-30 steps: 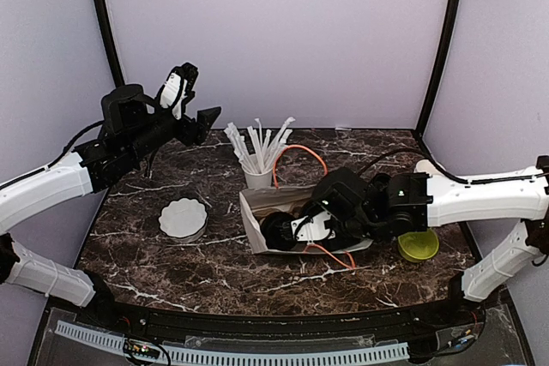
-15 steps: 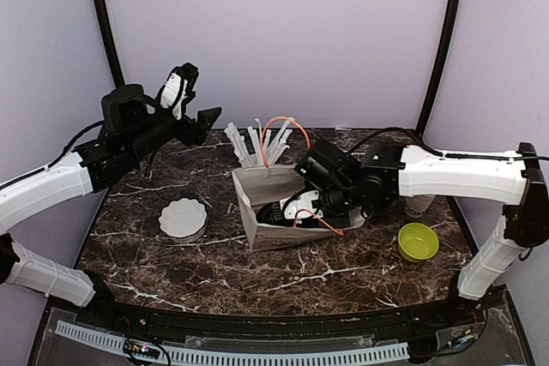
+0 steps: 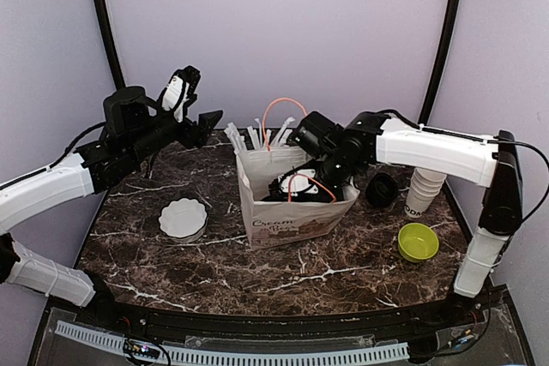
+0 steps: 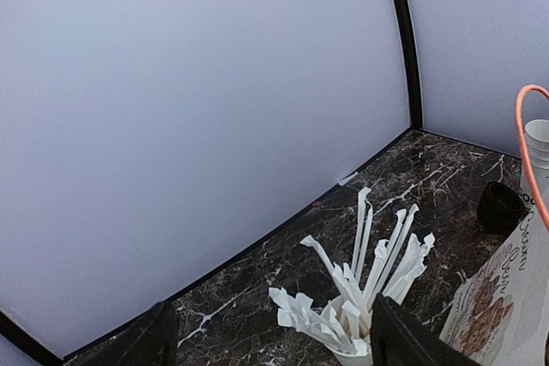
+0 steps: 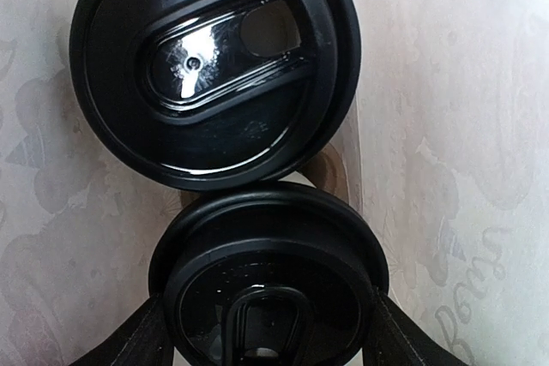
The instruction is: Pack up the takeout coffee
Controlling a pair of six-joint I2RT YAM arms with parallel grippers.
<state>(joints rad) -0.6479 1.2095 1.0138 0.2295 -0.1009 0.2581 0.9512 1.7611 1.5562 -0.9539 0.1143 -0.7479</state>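
the two lidded coffee cups sit side by side inside the paper bag. in the right wrist view the lower cup [image 5: 268,297] and the upper cup [image 5: 210,66] show only their black lids, rims touching or nearly so, with the bag [image 5: 446,126] wall close on both sides. the right end effector [image 5: 270,336] reaches down through the bag mouth. its fingers [image 5: 154,336] flank the lower cup wide and press in under the lid rim, so it looks like a grip on that cup. whether the cup's base rests on the bag floor is hidden.

the step in hand is likely seating this cup and letting go. done well, that means keeping it upright and easing down until it stands. the fingers should then spread only a little, since the paper is tight on each side. a straight lift out avoids dragging the lid or snagging the orange handle loop [image 3: 276,111]. the bag stands upright mid-counter [image 3: 171,263] with nothing bracing it, so a sideways pull could tip it. the left end effector [image 4: 274,340] hangs wide and empty, raised near the cup of straws [image 4: 347,332], apart from the bag.
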